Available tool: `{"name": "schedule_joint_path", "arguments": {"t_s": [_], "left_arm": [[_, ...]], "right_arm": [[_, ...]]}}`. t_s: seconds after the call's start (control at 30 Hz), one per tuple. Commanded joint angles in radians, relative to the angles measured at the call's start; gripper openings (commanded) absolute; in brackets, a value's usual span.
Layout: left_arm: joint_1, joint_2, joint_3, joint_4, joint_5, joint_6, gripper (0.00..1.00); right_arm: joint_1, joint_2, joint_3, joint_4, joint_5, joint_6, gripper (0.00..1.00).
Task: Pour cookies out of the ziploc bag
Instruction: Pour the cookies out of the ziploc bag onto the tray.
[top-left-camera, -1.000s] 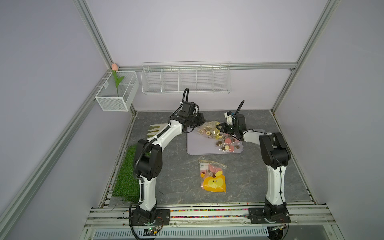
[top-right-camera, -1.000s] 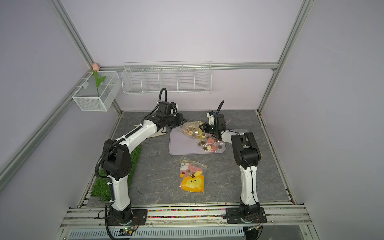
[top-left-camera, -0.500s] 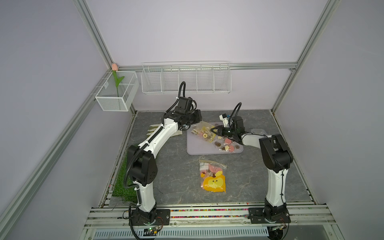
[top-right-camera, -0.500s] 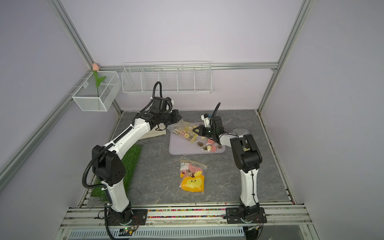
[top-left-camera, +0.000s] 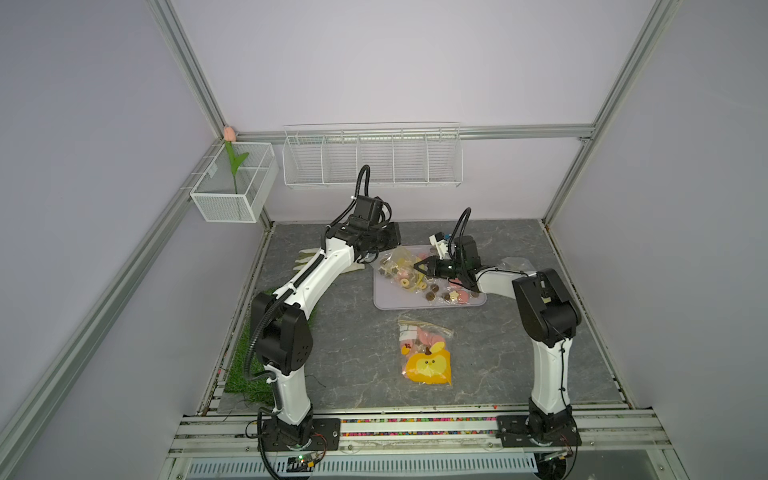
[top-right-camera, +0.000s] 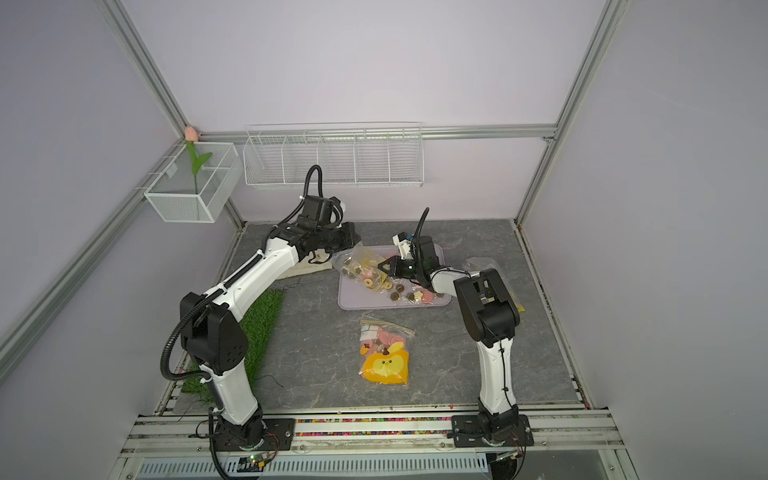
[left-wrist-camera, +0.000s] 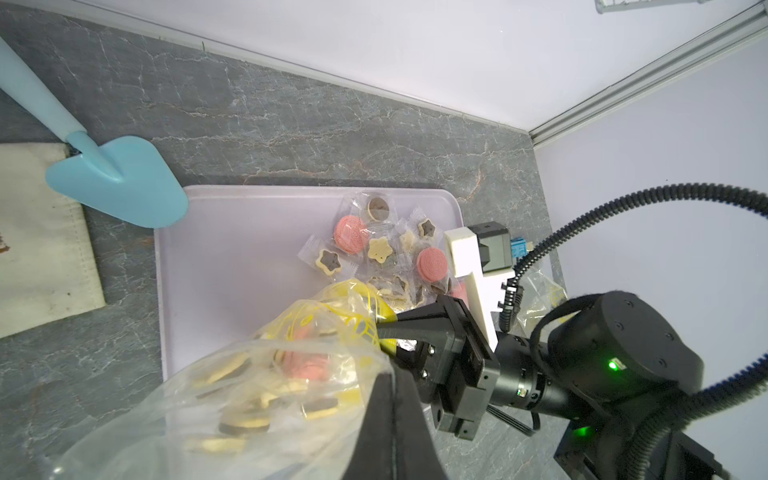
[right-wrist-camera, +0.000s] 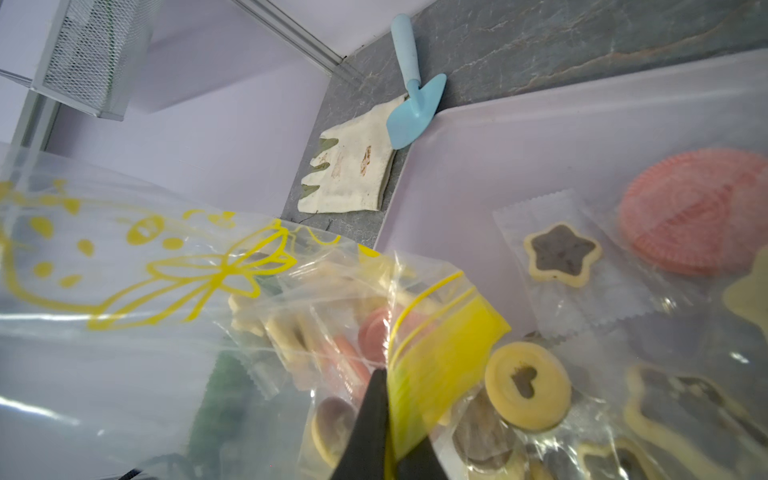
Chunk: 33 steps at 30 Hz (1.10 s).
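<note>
On your grey table (top-left-camera: 345, 332), a trowel (left-wrist-camera: 116, 178) and glove (right-wrist-camera: 353, 174) lay beside the tray (left-wrist-camera: 228, 249); left gripper (top-left-camera: 376, 259) and right gripper (left-wrist-camera: 380, 332) each pinched the bag (left-wrist-camera: 249, 395) over loose cookies (left-wrist-camera: 351, 232).

You're looking at a ziploc bag (right-wrist-camera: 124, 270) of thin clear plastic film: glossy, creased, yellow print on it. The cookies (left-wrist-camera: 351, 232) sit in their own glossy clear wrappers with serrated edges, and the pink ones look ribbed and matt. The tray (left-wrist-camera: 232, 249) is smooth matt lilac plastic. The desk (left-wrist-camera: 249, 124) is grey, stone-look, veined, dull. The trowel (left-wrist-camera: 120, 178) is smooth pale-blue plastic, the glove (right-wrist-camera: 353, 174) off-white cloth, stained. The right tool (left-wrist-camera: 380, 332) is matt black plastic, the wall rack (top-left-camera: 372, 160) white coated wire.
</note>
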Motion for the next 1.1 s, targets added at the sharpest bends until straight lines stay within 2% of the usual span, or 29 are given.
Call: {"name": "schedule_joint_path", "arguments": {"t_s": [0.0, 0.47, 0.87, 1.07], "left_arm": [[-0.003, -0.008, -0.024, 0.033, 0.026, -0.014, 0.0], [-0.039, 0.064, 0.048, 0.061, 0.026, -0.041, 0.0], [-0.035, 0.006, 0.105, -0.059, -0.044, 0.022, 0.0], [-0.032, -0.021, 0.109, -0.091, -0.072, 0.038, 0.0]], "right_arm": [[-0.022, -0.001, -0.015, -0.032, 0.036, -0.031, 0.07], [-0.127, -0.024, -0.043, -0.022, 0.008, -0.027, 0.07], [-0.056, -0.067, -0.055, -0.007, -0.056, -0.01, 0.07], [-0.041, -0.002, -0.019, 0.056, -0.124, 0.066, 0.07]]}}
